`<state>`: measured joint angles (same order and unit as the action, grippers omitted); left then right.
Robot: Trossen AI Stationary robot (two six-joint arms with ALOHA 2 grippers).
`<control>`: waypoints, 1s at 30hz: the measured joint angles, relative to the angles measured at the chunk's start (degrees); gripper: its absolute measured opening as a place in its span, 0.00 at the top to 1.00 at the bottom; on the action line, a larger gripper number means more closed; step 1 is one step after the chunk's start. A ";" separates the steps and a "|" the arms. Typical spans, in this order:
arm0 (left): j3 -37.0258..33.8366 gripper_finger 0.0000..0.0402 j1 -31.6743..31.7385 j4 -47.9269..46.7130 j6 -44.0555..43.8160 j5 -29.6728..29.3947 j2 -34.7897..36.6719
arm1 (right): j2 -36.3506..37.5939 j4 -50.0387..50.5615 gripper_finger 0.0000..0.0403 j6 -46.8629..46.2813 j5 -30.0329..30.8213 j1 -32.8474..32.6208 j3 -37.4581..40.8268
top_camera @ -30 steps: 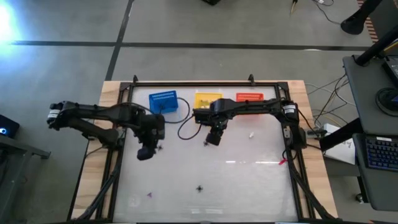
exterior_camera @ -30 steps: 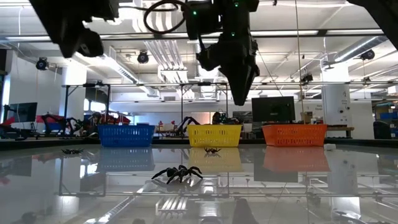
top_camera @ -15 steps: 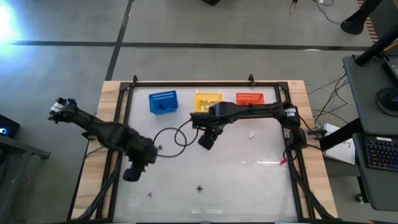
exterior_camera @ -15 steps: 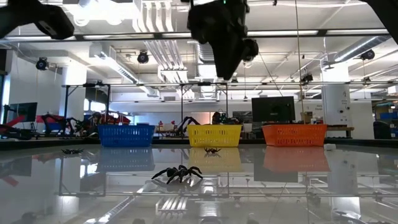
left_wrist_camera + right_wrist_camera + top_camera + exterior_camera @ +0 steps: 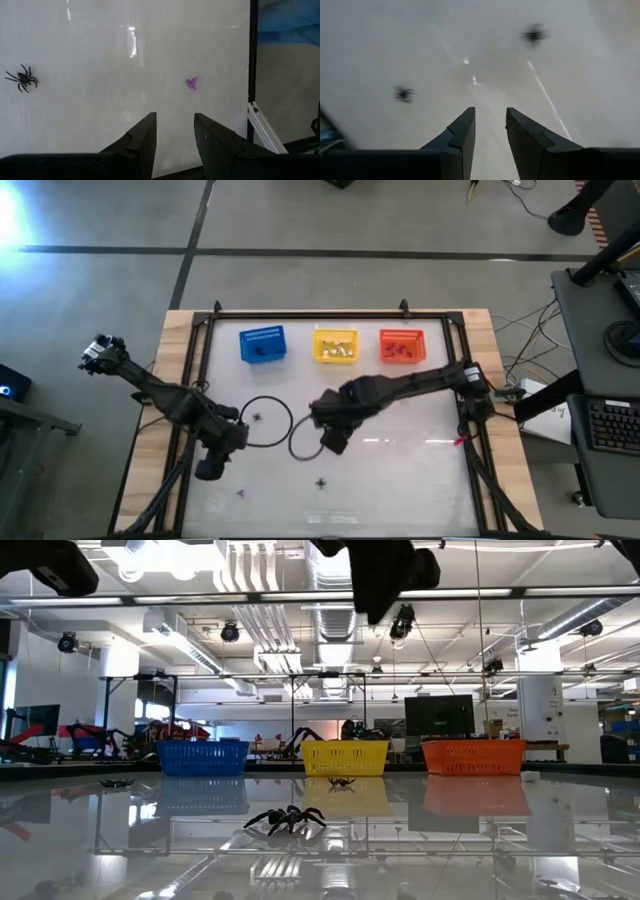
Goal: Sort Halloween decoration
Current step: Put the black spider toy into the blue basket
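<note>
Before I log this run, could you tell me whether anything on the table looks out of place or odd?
Nothing stands out. The three baskets sit in a row, and loose pieces such as a spider and a purple piece lie scattered, waiting to be sorted.

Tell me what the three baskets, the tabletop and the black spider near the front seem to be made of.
Blue basket, yellow basket and orange basket: likely moulded plastic, going by the slotted lattice walls and saturated, even colour. Tabletop: a glossy, hard sheet, possibly acrylic or glass; it mirrors the baskets and ceiling lights. Black spider: probably plastic, thin stiff legs with a slight sheen.

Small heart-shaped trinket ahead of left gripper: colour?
Purple trinket, clearest in the left wrist view.
</note>
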<state>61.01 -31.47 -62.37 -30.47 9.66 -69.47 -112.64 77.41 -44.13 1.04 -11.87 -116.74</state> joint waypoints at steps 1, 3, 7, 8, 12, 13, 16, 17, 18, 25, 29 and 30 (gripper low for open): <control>-0.02 0.72 -0.05 0.00 -0.35 -0.14 0.00 | 0.00 -1.43 0.75 -0.82 -0.01 -0.92 0.03; -0.02 0.72 -0.09 0.07 -0.58 -0.14 0.00 | 0.00 -5.10 0.75 -1.95 -0.02 -2.59 0.14; -0.02 0.72 -0.10 0.22 -0.58 -0.16 0.00 | 0.00 -12.91 0.75 -2.31 -0.04 -5.40 1.64; -0.02 0.72 -0.10 0.28 -0.58 -0.16 0.00 | -0.22 -14.15 0.75 -1.75 -0.03 -5.96 2.10; -0.02 0.72 -0.10 0.28 -0.58 -0.16 0.00 | -1.48 -17.85 0.75 5.48 0.00 -8.22 3.50; -0.02 0.72 -0.10 0.26 -0.71 -0.16 0.00 | -2.03 -18.58 0.75 8.10 0.01 -8.71 3.59; -0.02 0.72 -0.10 0.26 -1.99 -0.18 0.00 | -3.99 -20.16 0.75 15.68 -0.12 -9.84 3.77; -0.02 0.72 -0.10 0.26 -2.40 -0.17 0.00 | -4.55 -20.83 0.75 18.02 -0.12 -10.10 3.77; -0.02 0.72 -0.10 0.28 -2.90 -0.18 0.00 | -5.07 -21.55 0.75 20.04 -0.02 -10.32 3.77; -0.04 0.72 -0.10 0.30 -3.72 -0.17 0.00 | -8.78 -25.48 0.75 30.11 -0.21 -12.01 3.77; -0.04 0.72 -0.10 0.35 -3.72 -0.17 0.02 | -10.18 -26.40 0.76 32.03 -0.93 -12.30 3.75; -0.04 0.72 -0.10 0.40 -3.72 -0.16 0.02 | -10.61 -26.78 0.76 32.22 -1.09 -12.42 3.75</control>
<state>60.97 -31.57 -61.97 -34.20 9.50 -69.45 -123.25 50.63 -11.91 -0.05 -24.29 -112.99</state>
